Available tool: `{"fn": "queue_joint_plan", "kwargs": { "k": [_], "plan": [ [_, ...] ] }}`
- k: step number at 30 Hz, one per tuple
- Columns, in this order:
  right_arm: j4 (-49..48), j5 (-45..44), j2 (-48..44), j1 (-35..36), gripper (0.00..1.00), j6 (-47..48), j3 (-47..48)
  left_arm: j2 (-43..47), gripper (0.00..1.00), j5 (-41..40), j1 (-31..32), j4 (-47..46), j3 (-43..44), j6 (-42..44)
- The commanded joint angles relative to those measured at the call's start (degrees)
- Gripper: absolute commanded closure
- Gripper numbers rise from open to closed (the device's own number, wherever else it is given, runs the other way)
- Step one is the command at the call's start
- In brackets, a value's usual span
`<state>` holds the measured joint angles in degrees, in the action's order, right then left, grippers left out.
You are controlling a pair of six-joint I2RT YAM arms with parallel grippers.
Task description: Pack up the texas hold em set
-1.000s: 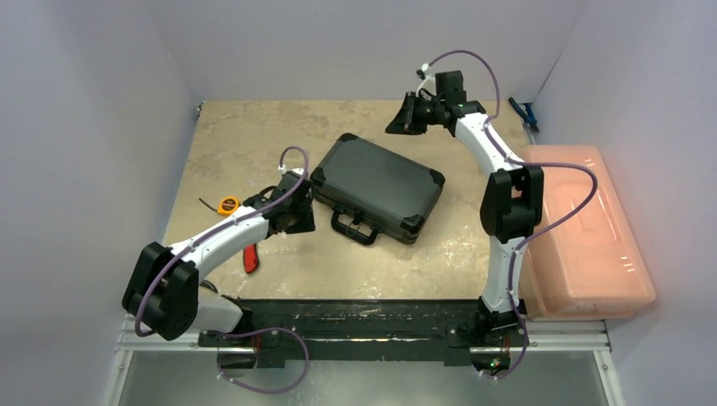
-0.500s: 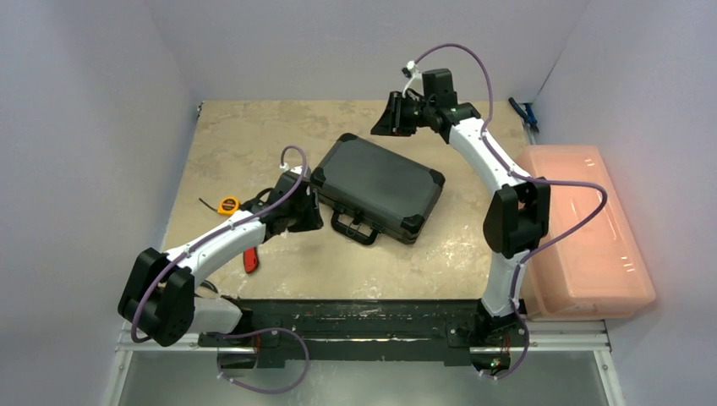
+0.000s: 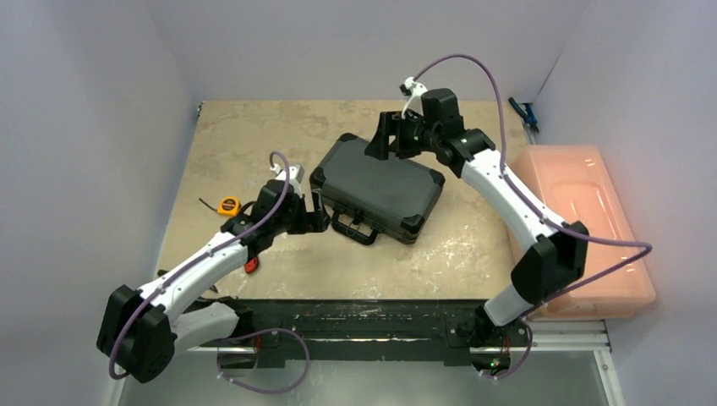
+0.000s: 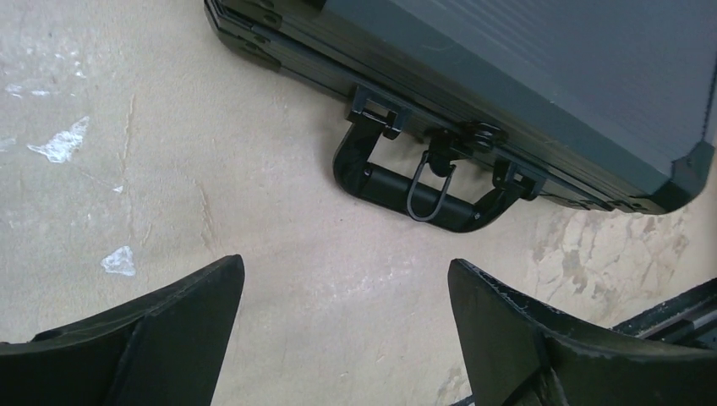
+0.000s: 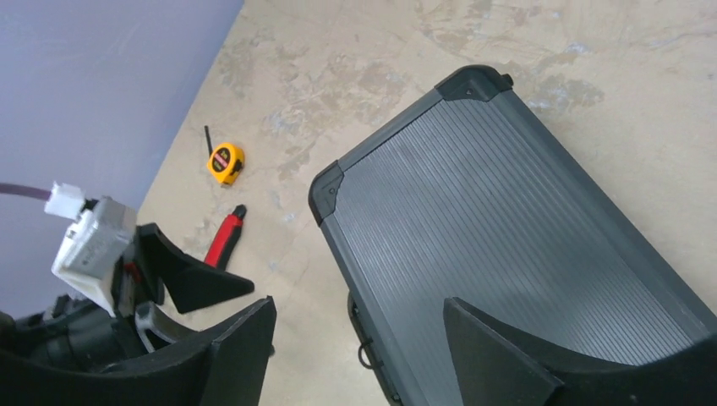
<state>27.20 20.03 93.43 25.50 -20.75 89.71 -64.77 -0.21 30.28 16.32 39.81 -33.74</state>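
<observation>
The texas hold em set's black ribbed briefcase [image 3: 378, 185] lies shut on the table, handle [image 3: 353, 228] facing the near edge. In the left wrist view the handle [image 4: 406, 188] and a wire latch loop lie just beyond my open fingers. My left gripper [image 3: 320, 218] is low beside the case's near-left corner, open and empty [image 4: 345, 269]. My right gripper [image 3: 378, 144] hovers above the case's far edge, open and empty [image 5: 359, 309]; its view looks down on the lid [image 5: 507, 245]. Whatever is inside the case is hidden.
A yellow tape measure [image 3: 228, 205] lies left of the case, and a red-handled knife [image 3: 251, 265] peeks out under my left arm. A large translucent pink bin [image 3: 583, 228] stands off the table's right edge. A blue tool [image 3: 524, 111] lies at the far right corner.
Both grippers have opened. The right arm rose and drew back until its gripper was over the case's far edge. The left arm raised its gripper slightly.
</observation>
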Motion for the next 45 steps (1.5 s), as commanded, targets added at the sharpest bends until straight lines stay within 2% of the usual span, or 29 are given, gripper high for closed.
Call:
{"fn": "queue_joint_plan", "kwargs": {
  "k": [1, 5, 11, 19, 27, 38, 45],
  "plan": [
    [-1.4, -7.2, -7.9, 0.3, 0.18, 2.9, -5.7, 6.6, 0.08, -1.8, -0.2, -2.6, -1.7, 2.4],
    [0.0, -10.9, -12.9, 0.4, 0.09, 3.3, -9.7, 13.8, 0.07, -4.1, -0.2, -2.3, -5.7, 1.5],
    [4.3, -14.5, -16.8, 0.4, 0.06, 1.2, -10.9, 20.9, 0.08, -7.2, -0.2, 2.9, -8.0, -0.1],
    [2.1, -12.7, -22.8, 0.7, 0.08, -1.9, -14.4, 27.9, 0.11, -6.8, -0.2, 7.7, -9.0, -1.5],
    [2.7, -7.6, -21.0, 1.0, 0.21, -0.2, -13.6, 28.8, 0.23, -2.8, -0.2, 6.4, -11.8, -2.7],
    [-2.5, -1.2, -14.5, 2.1, 0.54, 3.3, -18.0, 19.1, 0.37, 2.9, -0.2, -5.4, -16.1, -0.6],
    [-2.6, -1.9, -8.7, 2.2, 0.62, 5.0, -18.9, 15.3, 0.43, 5.2, -0.2, -11.6, -19.3, -0.8]
  ]
}}
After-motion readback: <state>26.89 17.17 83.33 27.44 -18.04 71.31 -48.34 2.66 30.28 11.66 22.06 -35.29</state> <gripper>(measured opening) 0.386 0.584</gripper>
